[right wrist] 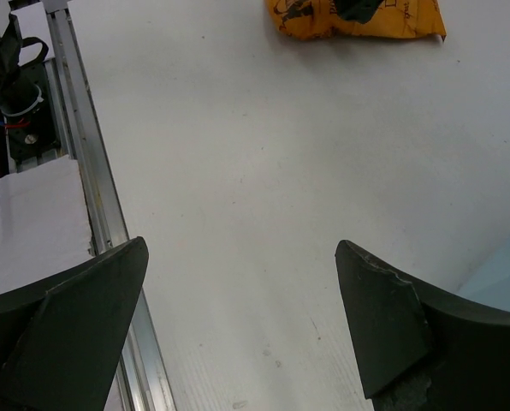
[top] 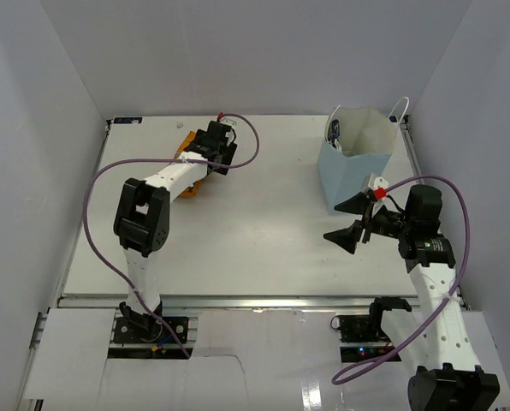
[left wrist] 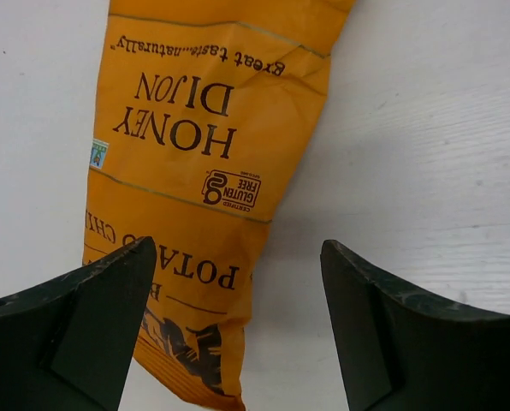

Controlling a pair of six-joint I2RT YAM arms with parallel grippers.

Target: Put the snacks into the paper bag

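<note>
The long orange chip bag [left wrist: 195,154] lies flat on the table at the far left [top: 193,190], mostly hidden under my left arm. My left gripper [top: 207,156] hovers over it, open and empty [left wrist: 238,282], with the bag's lower end between the left finger and the middle of the gap. The light-blue paper bag [top: 358,163] stands upright at the far right with its top open; some packets show inside [top: 334,133]. My right gripper [top: 349,221] is open and empty just in front of the bag, over bare table [right wrist: 242,291]. No other snacks are in view.
The table's metal rail [right wrist: 75,128] runs along the near edge. The paper bag's corner [right wrist: 503,274] shows at the lower right of the right wrist view, and the orange chip bag [right wrist: 358,21] at its top. White walls enclose the table.
</note>
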